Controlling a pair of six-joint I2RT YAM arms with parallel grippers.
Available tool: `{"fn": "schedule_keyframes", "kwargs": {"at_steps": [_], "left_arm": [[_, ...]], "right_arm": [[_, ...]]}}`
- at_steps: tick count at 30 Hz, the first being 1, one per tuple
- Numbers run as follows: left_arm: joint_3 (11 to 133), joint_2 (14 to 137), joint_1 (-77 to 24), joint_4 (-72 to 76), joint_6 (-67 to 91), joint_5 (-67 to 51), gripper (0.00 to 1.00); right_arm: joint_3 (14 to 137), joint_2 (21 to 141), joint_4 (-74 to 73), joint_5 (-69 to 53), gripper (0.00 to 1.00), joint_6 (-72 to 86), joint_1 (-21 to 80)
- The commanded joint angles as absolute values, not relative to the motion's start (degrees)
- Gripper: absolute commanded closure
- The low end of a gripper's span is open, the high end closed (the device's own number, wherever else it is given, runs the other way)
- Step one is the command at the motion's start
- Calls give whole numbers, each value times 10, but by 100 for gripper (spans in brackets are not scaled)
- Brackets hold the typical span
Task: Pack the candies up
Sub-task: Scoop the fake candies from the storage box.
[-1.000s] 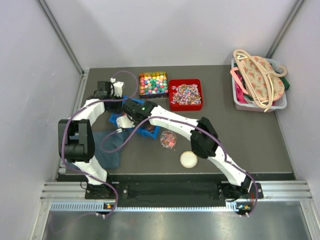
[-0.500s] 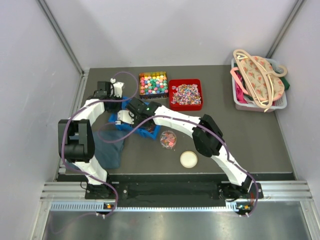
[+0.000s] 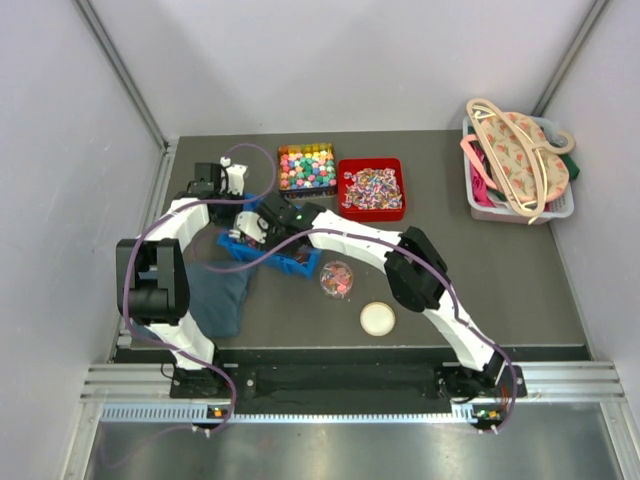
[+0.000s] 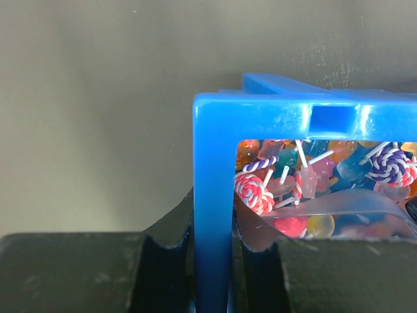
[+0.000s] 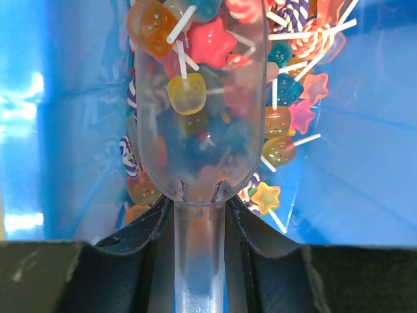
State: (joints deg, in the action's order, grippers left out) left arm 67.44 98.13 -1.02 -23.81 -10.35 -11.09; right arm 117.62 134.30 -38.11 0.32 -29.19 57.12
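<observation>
Pinching the clear scoop [image 5: 195, 156] by its thin handle, the right gripper [image 5: 199, 261] holds it among the candies [image 5: 278, 122] in the blue bin [image 4: 293, 111], whose wall the left gripper [image 4: 212, 261] clamps, so a tilted lift could spill the heaped load.

A pale basket [image 3: 556, 210] heaped with hangers [image 3: 499, 150] is set at two o'clock on the worktop [image 3: 500, 275]. A round cream lid [image 3: 377, 319] is laid at six o'clock, a dark cloth [image 3: 215, 302] at eight.
</observation>
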Motion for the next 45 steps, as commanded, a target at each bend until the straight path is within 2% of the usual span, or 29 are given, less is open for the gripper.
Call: {"fn": "schedule_keyframes", "kwargs": {"at_steps": [1,12,25,35,45], "left_arm": [[678,983,-17,-198,-80,-133,100],[679,987,-12,-199,-80,-129,100],[678,985,-8,-200,-80,-124,100],[679,991,-5,-200,-80,-125,100],[682,998,-4,-199,-79,-121,100]], "right_arm": [[1172,1318,-350,-90,100,-237,557],[1131,1254,-346,-141,100,-213,519],[1181,1237,-394,-243,100,-207,491],[1166,1201,-414,-241,100,-231,488],[1089,1139,-406,-214,100,-250,463]]}}
